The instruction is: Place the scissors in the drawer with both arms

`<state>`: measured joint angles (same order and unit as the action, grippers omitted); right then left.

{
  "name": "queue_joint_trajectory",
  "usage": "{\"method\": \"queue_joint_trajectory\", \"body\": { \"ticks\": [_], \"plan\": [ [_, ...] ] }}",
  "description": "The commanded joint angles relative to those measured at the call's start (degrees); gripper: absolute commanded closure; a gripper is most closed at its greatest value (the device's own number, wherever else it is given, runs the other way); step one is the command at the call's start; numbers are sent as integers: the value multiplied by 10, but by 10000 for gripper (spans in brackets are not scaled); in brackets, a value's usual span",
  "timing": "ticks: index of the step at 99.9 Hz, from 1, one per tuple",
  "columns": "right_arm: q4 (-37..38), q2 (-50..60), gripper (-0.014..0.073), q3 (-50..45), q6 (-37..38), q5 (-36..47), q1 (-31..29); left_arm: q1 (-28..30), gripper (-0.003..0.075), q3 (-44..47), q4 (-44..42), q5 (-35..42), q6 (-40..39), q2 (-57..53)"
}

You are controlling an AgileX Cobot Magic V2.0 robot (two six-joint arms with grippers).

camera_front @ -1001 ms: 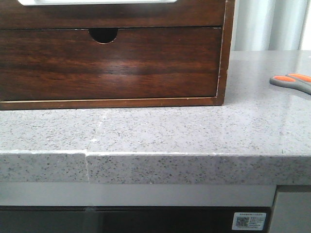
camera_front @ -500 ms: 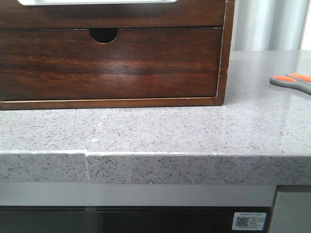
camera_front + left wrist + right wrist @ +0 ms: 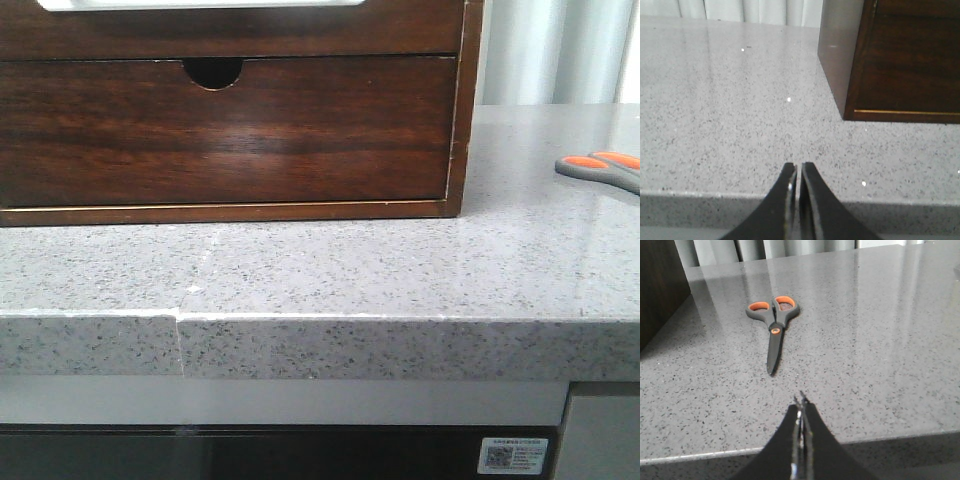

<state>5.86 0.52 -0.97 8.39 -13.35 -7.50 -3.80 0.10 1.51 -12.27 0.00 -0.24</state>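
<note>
The scissors, grey with orange-lined handles, lie flat and closed on the speckled counter; in the front view only their handles show at the right edge. The drawer is the dark-brown lower front of the chest, with a finger notch in its top, and it sits flush. My right gripper is shut and empty, over the counter's front edge, a short way in front of the scissor tips. My left gripper is shut and empty near the counter's front edge, beside the chest's left corner. Neither gripper shows in the front view.
The chest's lower front has a half-round finger notch. The grey speckled counter has a seam at its front edge. Pale curtains hang behind the counter. A dark cabinet front with a QR label lies below.
</note>
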Motion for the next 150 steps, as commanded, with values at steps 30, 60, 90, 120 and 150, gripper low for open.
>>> {"method": "queue_joint_trajectory", "body": {
  "ticks": [30, 60, 90, 120, 150],
  "plan": [
    [11, 11, 654, -6, -3, 90, -2, 1, 739, 14, 36, 89, 0, -19],
    [-42, 6, 655, 27, -3, 78, -1, 1, 739, -37, 6, 95, 0, -17],
    [-82, -97, 655, 137, -3, -27, 2, 1, 739, -144, -62, 84, 0, 72],
    [-93, -145, 655, 167, -3, -13, 2, 1, 636, -172, -62, 182, 0, 198],
    [-93, -145, 655, 167, -3, -12, 2, -7, 404, -175, -275, 415, 0, 324]
  ]
}}
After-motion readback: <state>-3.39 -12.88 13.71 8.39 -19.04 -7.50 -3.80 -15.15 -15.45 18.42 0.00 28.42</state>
